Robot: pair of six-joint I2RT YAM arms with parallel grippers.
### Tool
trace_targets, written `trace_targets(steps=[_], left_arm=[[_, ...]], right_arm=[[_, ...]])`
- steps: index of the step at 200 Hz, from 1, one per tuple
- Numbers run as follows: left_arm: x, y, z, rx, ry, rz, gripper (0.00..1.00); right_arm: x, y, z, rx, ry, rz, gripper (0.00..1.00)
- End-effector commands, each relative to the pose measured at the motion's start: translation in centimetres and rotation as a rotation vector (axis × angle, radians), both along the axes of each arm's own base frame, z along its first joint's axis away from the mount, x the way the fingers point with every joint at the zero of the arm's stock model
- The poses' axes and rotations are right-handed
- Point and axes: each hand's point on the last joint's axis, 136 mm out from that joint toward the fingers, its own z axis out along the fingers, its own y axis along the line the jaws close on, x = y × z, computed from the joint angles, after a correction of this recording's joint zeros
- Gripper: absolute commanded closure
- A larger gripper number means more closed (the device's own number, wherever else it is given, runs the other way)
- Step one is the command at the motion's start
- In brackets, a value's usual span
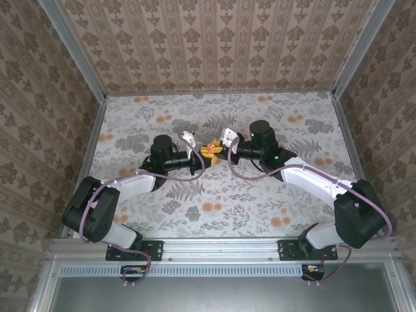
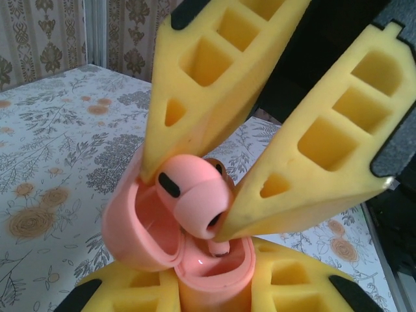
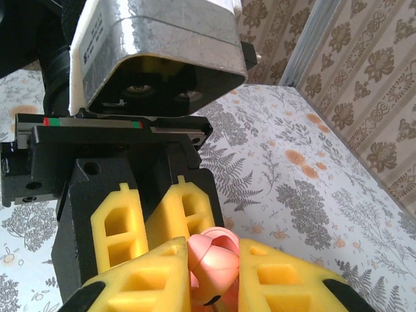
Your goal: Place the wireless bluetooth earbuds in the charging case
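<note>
One earbud (image 2: 195,198): coral pink and glossy, with a dark oval patch on its rounded head and a dark opening at its tip. You have it pinched in the right gripper (image 2: 188,205), directly over the case's open mouth.
Charging case (image 2: 214,273): the same coral pink with rounded corners. Its lid (image 2: 140,227) is swung open to the left, and the left gripper (image 2: 211,296) is clamped on its body from below.
Inside the case: a small pink piece sits in the well; you cannot tell whether it is a second bud.
Left wrist view: gives you the open lid, the well and the bud's dark marks.
Right wrist view: pink rounded shapes sit between your right gripper's yellow foam fingers (image 3: 292,279), and bud and case are hard to separate there.
Top view: both grippers meet tip to tip near the middle of the floral table (image 1: 292,208).
</note>
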Motion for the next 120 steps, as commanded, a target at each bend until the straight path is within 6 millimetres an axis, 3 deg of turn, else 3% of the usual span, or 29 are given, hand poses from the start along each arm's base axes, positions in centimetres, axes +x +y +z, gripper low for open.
trace_targets(steps=[1, 14, 20, 40, 93, 98, 120], left_arm=[[0.0, -0.2, 3.3, -0.044, -0.089, -0.010, 0.82], [-0.1, -0.2, 3.3, -0.042, -0.092, -0.010, 0.82], [-0.1, -0.2, 3.3, -0.041, -0.092, -0.010, 0.82], [-0.1, -0.2, 3.3, -0.041, -0.093, -0.014, 0.82], [-0.3, -0.2, 3.6, -0.056, -0.105, -0.023, 0.82], [-0.3, -0.3, 3.6, -0.056, -0.106, -0.025, 0.82], [-0.3, -0.2, 3.7, -0.058, -0.108, -0.027, 0.82]], right_arm=[[-0.9, -0.3, -1.0, -0.080, 0.010, 0.017, 0.81], [-0.9, -0.5, -1.5, -0.101, 0.008, 0.011, 0.81], [-1.2, -0.8, -0.4, -0.092, -0.018, 0.008, 0.81], [-1.3, -0.8, -0.3, -0.095, -0.019, 0.015, 0.81], [-1.9, 0.9, 1.2, -0.023, -0.046, 0.081, 0.81], [-1.7, 1.2, 0.3, -0.031, -0.027, 0.089, 0.81], [-1.7, 1.8, 0.4, -0.028, -0.029, 0.105, 0.81]])
